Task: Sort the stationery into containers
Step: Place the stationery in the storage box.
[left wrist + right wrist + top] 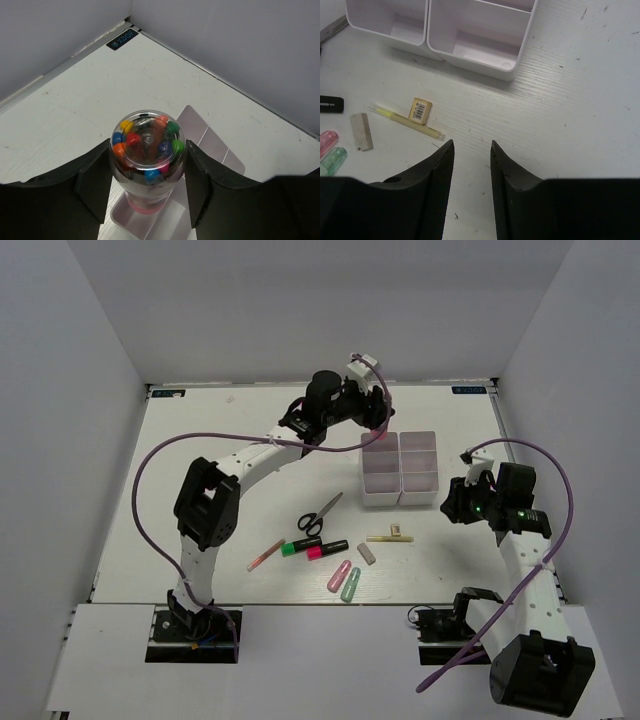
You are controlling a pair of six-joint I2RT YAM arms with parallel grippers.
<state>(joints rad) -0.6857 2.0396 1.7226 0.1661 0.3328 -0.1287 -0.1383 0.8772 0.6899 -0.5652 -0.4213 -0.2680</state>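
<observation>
Black fingers of right gripper closest in right wrist view: narrow gap between them, nothing held, low over white table. Just beyond the tips, thin yellow stick lying flat, small tan block with barcode label against it. Grey eraser left of stick; pink eraser and green eraser at left edge. Farther off, trays: two white boxes joined side by side, lilac inside.

Left wrist view: left gripper clamped on jar, black fingers pressed to both sides. Clear domed jar, pink at base, full of coloured beads. Upright over a compartment of trays, near table's back corner; touching tray floor or not, cannot tell.

Seen from above: left arm stretched across to far left compartment of trays, jar a pink spot under left gripper. Right gripper just right of trays, at their near end. Loose on table in front of trays, none inside:
- scissors, nearest trays
- green highlighter and pink highlighter, end to end
- pen, thin and pink, farthest left
- pink and green erasers side by side, nearest arm bases
- grey eraser, yellow stick and tan block to the right
</observation>
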